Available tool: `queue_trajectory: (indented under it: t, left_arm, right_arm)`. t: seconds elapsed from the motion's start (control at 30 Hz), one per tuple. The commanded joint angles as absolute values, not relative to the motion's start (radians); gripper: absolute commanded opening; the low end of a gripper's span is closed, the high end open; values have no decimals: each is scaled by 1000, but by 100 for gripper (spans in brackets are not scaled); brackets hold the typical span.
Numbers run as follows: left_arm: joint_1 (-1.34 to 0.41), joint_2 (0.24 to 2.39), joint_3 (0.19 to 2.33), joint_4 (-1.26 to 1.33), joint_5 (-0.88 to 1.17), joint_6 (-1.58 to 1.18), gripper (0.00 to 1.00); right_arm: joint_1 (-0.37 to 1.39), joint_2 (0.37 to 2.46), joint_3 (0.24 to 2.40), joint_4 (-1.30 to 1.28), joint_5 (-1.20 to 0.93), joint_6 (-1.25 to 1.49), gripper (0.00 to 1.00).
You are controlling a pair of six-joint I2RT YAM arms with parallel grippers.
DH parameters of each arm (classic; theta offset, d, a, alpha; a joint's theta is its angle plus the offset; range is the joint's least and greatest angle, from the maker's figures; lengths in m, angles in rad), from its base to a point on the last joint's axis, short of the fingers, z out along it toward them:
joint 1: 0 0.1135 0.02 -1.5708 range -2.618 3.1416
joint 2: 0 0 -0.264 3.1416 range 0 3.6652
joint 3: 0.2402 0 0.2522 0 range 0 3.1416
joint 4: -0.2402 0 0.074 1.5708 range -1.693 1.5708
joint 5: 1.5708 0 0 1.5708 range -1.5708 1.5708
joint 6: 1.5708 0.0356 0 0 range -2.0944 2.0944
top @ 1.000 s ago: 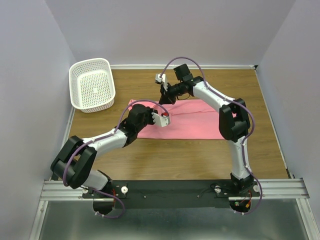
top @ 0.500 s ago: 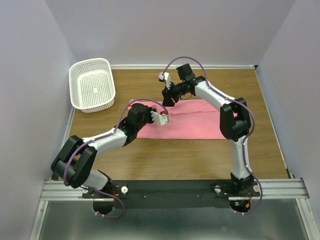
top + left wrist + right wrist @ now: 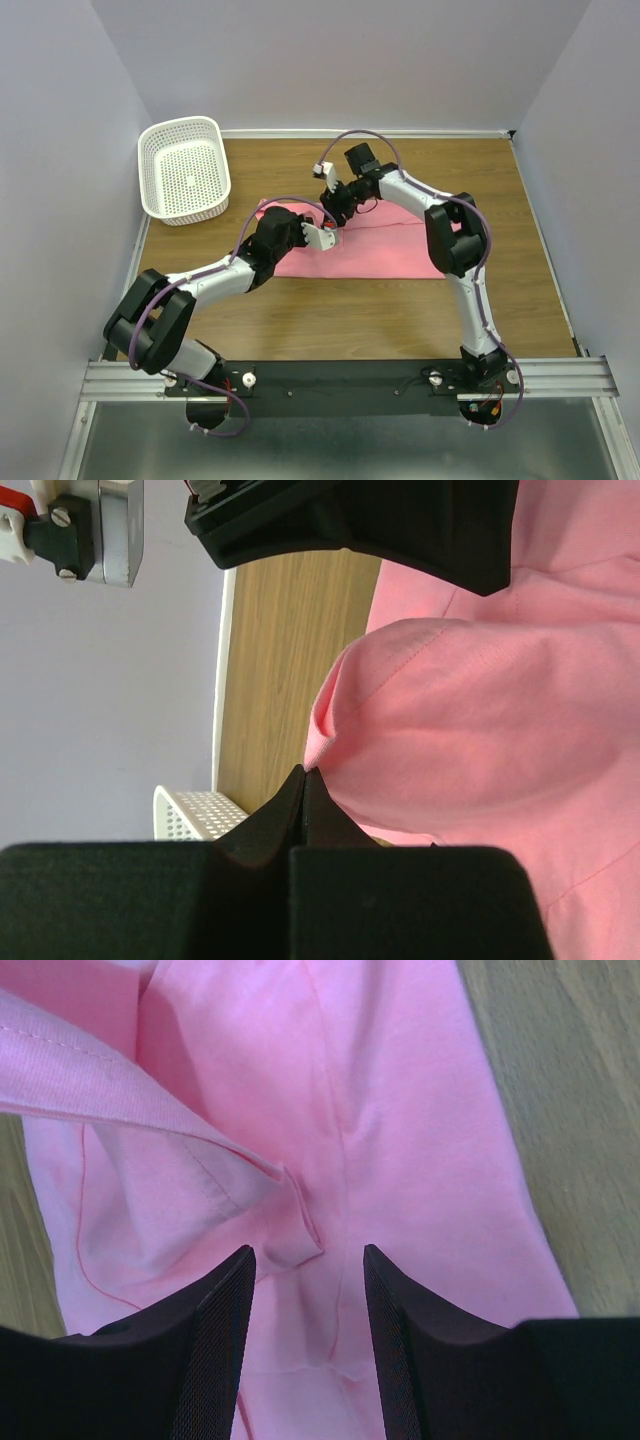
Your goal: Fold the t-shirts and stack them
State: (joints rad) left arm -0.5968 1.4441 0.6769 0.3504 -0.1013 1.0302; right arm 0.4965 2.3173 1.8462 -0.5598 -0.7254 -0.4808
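Shirt [image 3: 390,245] lies mid-counter [image 3: 330,320], folded into a long band, not yet compact. Left tool [image 3: 303,777] is clamped on a raised fold at the end nearer the basket [image 3: 224,165]. Right tool [image 3: 306,1255] hangs over the cloth, jaws apart. Final folds and stacking not yet done.

No readable text or labels, apparently.

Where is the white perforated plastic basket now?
In the top view, the white perforated plastic basket stands at the wooden table's far left corner, just left of the salmon-pink t-shirt.
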Motion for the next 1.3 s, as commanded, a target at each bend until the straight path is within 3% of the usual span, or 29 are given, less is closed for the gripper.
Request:
queue_trajectory:
  t: [0.0, 0.43, 0.53, 0.67, 1.13, 1.27]
  left_arm:
    - [-591, 1459, 699, 345, -107, 1014, 0]
    - [-591, 1462, 699, 345, -106, 1012, 0]
    - [-591, 1462, 701, 344, -107, 1012, 0]
    - [-592, 1462, 700, 342, -106, 1011, 0]
    - [-592, 1457, 699, 337, -109, 1009, 0]
    - [-592, 1457, 701, 339, -110, 1011, 0]
  right_arm:
    - [511, 2344, 1862, -578, -716, -459, 55]
    - [528, 2376, 1876, -592, -732, -449, 49]
    - [532, 2382, 1884, -598, -732, -449, 44]
    - [531, 2376, 1884, -604, -735, -454, 29]
    - [529, 2310, 1905, -606, -710, -454, 28]
    - [531, 2304, 1904, -606, -712, -456, 18]
